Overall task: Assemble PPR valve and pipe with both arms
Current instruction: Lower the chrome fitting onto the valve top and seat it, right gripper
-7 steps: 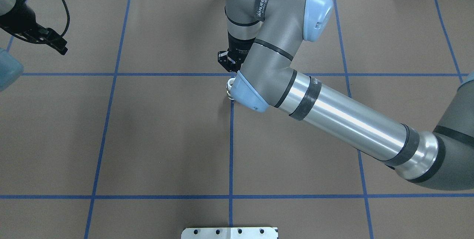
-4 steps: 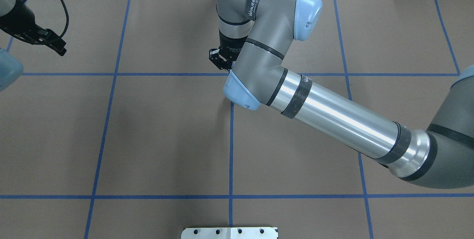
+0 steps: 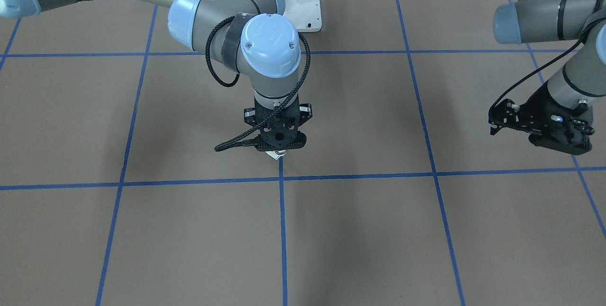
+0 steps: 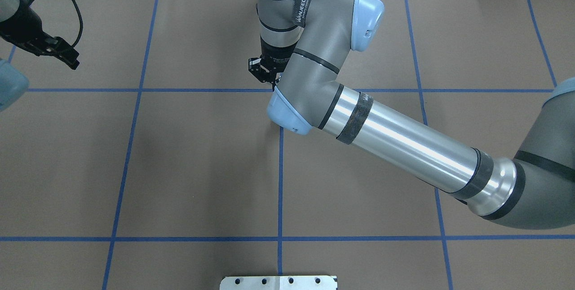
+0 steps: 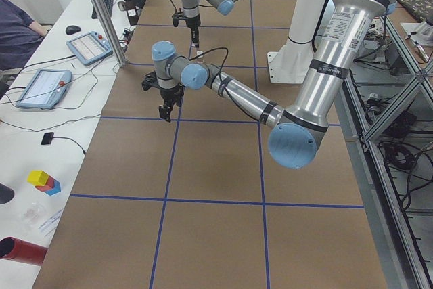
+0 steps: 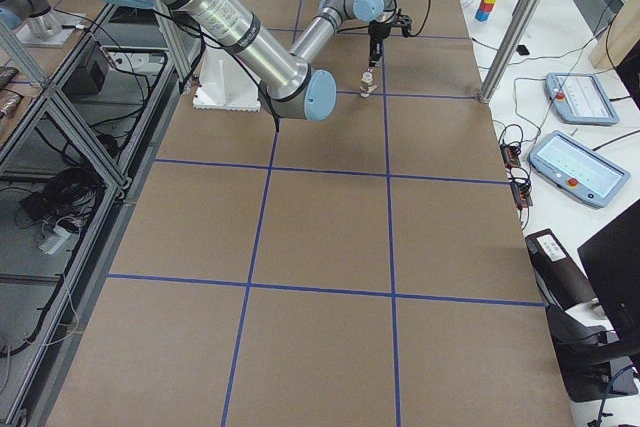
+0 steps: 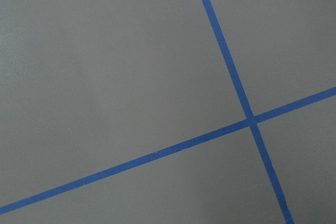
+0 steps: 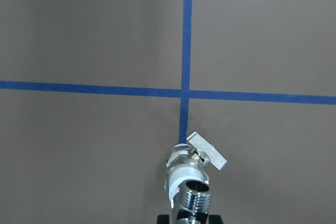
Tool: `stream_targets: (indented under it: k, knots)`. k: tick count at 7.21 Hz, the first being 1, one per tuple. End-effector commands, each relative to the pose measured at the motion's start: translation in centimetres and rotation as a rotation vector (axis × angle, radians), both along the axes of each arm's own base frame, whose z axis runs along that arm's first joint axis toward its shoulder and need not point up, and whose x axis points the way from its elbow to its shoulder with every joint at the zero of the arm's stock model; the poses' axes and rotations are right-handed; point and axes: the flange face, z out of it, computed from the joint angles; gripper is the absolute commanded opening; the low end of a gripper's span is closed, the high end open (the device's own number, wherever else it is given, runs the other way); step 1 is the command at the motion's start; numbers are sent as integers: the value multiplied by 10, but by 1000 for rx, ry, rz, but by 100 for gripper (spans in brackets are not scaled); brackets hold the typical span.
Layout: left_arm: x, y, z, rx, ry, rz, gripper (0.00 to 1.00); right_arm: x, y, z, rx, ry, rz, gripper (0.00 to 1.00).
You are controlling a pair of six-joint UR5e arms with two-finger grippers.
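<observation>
Moving the upright part looks like the step in hand. The right claw (image 3: 279,147) hangs straight down with the PPR valve (image 8: 185,169) at its fingertips, well above the table (image 4: 179,169), close to a crossing of the blue tape lines (image 8: 185,94), near the table's middle. In the overhead view the right arm's elbow hides it.

To do this well, the claw should stay plumb over the threaded top. It should stay clear of the lever tab (image 8: 208,151), which juts out to one side, so the part is neither knocked nor twisted. The fingers' dark tips sit close on either side of that top in the wrist view. I cannot tell whether they actually pinch it.

The left claw (image 4: 72,60) waits well apart, out by the table's far corner. It is wide open, and its wrist camera shows only bare table and tape. It would have to come across for a two-handed join.

The valve is stubby, with a white collar (image 8: 181,178), a silvery middle and a flat grey tab. A bright chrome threaded end with a round open mouth, likely the pipe (image 8: 192,195), sits at the collar (seated or merely resting, I can't say).
</observation>
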Motion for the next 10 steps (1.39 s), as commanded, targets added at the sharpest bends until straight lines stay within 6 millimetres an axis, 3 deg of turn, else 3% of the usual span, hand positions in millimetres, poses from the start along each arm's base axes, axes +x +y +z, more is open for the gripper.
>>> stream_targets:
  k: [1,10]
  knots:
    - [1,0,2,-6,-2,-1,100,-6,3,2,15,11,3,0]
    - [2,-1,2,-8,-3,-3,100,-15,10,13,9,24,-9,0]
